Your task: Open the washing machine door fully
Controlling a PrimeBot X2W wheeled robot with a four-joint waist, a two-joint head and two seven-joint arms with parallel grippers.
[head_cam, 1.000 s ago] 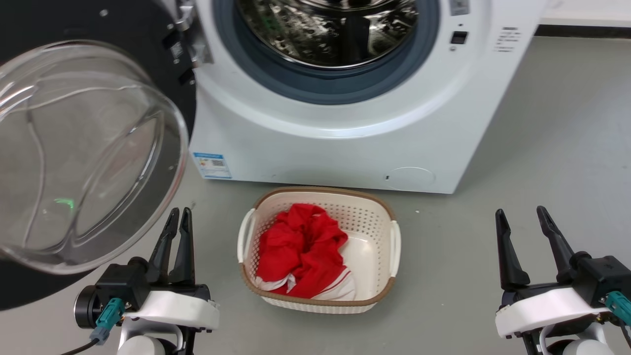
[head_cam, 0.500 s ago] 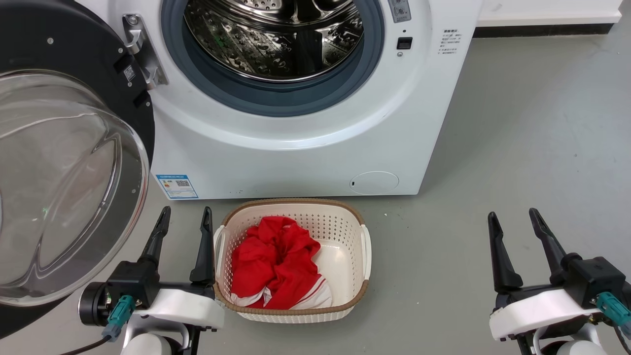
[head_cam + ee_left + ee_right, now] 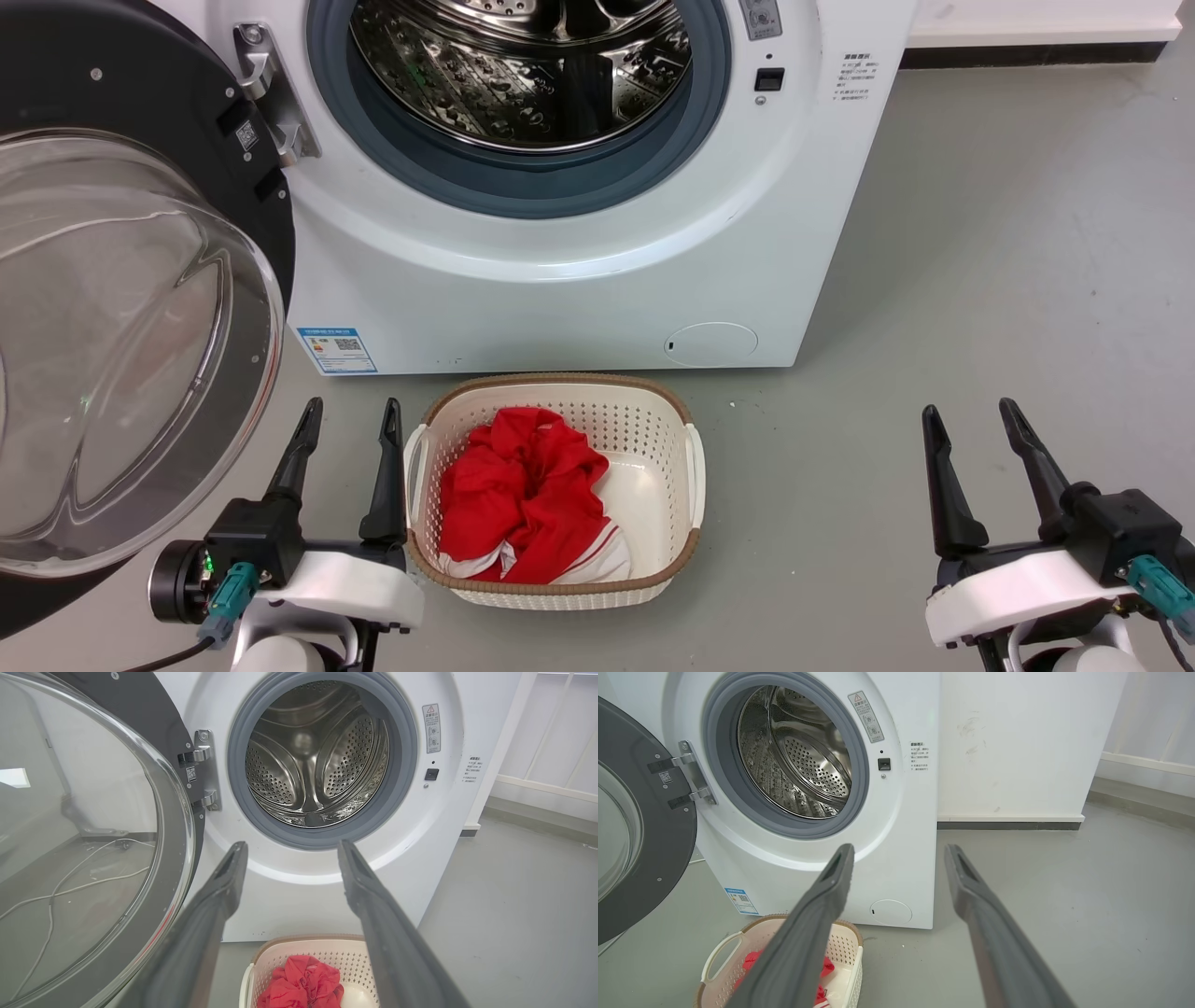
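Washing machine door (image 3: 131,308) stands swung wide at the left of the washing machine (image 3: 560,299). Before the machine's front, the left gripper (image 3: 353,411) and right gripper (image 3: 968,411) hover with fingers spread, empty, either side of a cream basket (image 3: 560,379) of red cloth (image 3: 523,495). A blue sticker (image 3: 337,349) with a QR code sits low on the machine's front; the warning-triangle label (image 3: 432,728) beside the drum (image 3: 523,75) is too small to read.

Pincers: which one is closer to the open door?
The left pincer, beside the washing machine door; the right pincer hangs far off over the floor.
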